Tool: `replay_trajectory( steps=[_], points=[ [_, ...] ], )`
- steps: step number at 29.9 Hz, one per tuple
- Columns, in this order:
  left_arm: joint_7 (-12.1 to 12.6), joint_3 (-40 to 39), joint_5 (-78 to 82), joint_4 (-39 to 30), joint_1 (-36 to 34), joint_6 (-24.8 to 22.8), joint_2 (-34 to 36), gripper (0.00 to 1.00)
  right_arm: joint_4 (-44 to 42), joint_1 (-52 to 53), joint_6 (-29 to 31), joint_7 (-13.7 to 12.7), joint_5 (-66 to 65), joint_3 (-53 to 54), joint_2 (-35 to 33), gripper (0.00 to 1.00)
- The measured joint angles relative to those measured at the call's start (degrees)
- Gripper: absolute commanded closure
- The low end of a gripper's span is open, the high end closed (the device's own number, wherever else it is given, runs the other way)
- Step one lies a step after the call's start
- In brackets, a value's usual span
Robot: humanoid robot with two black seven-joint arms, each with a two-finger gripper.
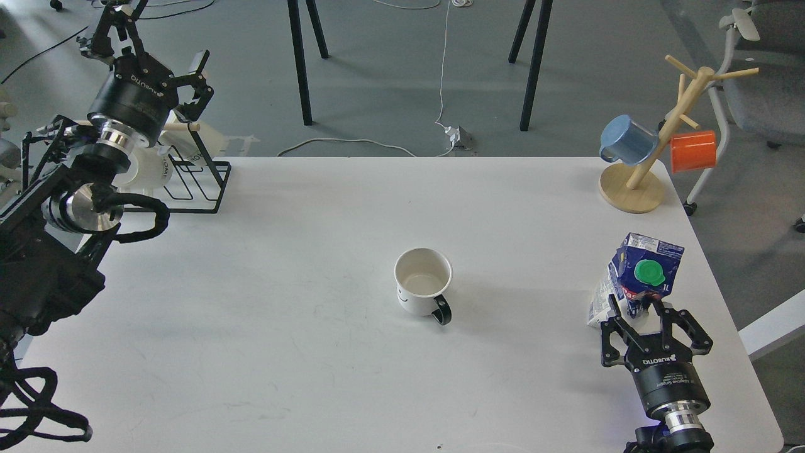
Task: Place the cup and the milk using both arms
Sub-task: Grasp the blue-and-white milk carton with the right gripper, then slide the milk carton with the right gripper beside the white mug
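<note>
A white mug point(423, 283) with a black handle and a small smile face stands upright near the middle of the white table point(314, 264). A blue and white milk carton point(635, 277) with a green cap stands near the right edge, leaning slightly. My right gripper point(635, 309) is closed on the carton, with one finger on each side of the carton's lower part and touching it. My left gripper point(157, 47) is open and empty, raised at the far left above a black wire rack, far from the mug.
A wooden mug tree point(632, 189) at the back right holds a blue cup point(626, 139) and an orange cup point(693, 151). The black wire rack point(198, 185) at the back left holds a white mug point(148, 173). The table's right edge runs just beside the carton.
</note>
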Motion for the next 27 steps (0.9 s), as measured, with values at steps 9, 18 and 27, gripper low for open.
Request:
replay_trajectory(
  steps=[9,18,27],
  points=[
    [0.08,0.17,0.00,0.44,0.00,0.05,-0.11,0.01,0.82,0.30,0.00,-0.17,-0.10,-1.22,3.61,0.84],
    [0.09,1.12,0.17,0.76,0.14,0.01,0.73,0.01,3.76,3.83,0.00,-0.61,-1.18,-7.32,5.25,0.83],
    [0.09,2.29,0.38,1.03,0.14,0.04,0.86,0.01,2.24,5.39,0.00,-1.61,-1.34,-11.28,9.98,0.82]
  ],
)
